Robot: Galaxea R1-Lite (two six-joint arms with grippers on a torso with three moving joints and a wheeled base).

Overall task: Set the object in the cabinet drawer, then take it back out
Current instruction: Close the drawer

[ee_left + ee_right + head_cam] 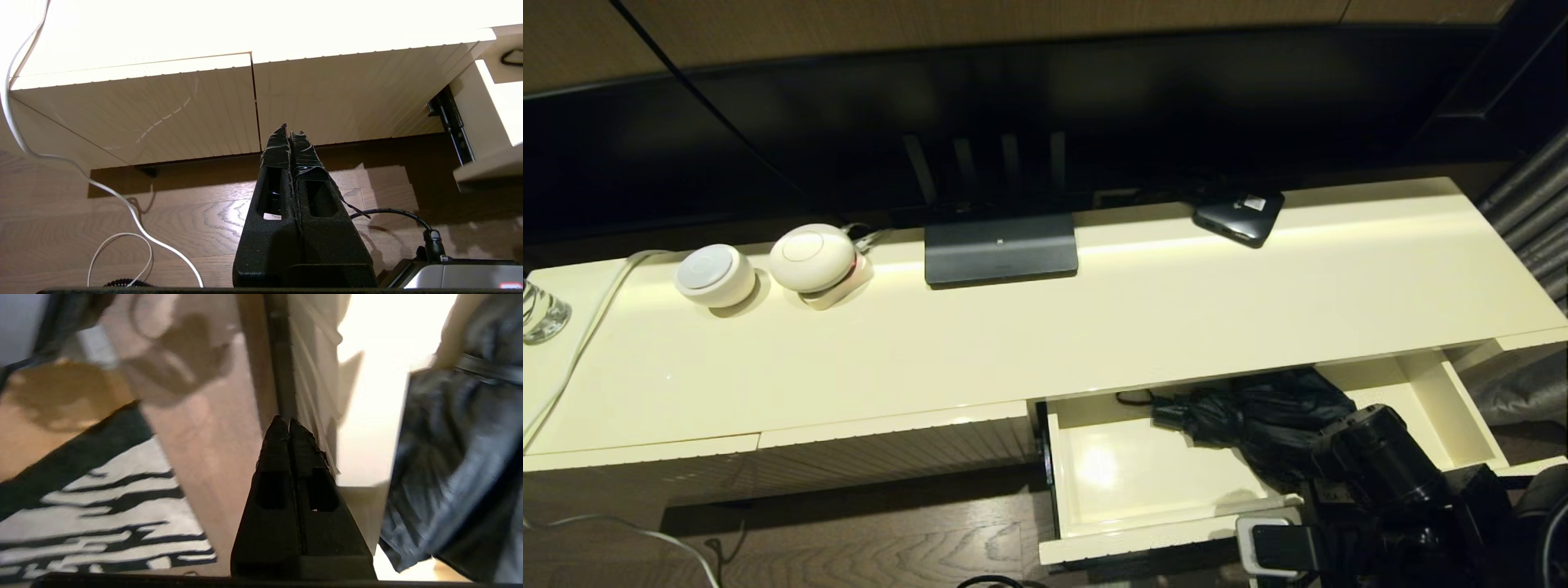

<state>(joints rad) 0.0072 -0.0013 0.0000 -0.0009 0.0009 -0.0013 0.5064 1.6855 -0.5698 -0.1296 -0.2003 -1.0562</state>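
The cabinet drawer (1127, 490) is pulled out at the cabinet's right end. The object, a black folded umbrella (1258, 416), lies inside toward the drawer's right half, its handle pointing left. My right arm (1380, 465) reaches in over the drawer's front right corner and covers part of the umbrella. The right gripper (289, 421) is shut and empty, with its tips beside the ribbed drawer front (312, 412). The umbrella's fabric (449, 457) lies apart from it, on the inner side. My left gripper (289, 130) is shut and held still, facing the cabinet front.
On the cabinet top stand a dark router, two white round devices (715, 275) (811, 257), a small flat black box (1240, 214) and a glass (541, 314). White cable (122, 204) trails on the wooden floor. A striped rug (102, 510) lies below the drawer.
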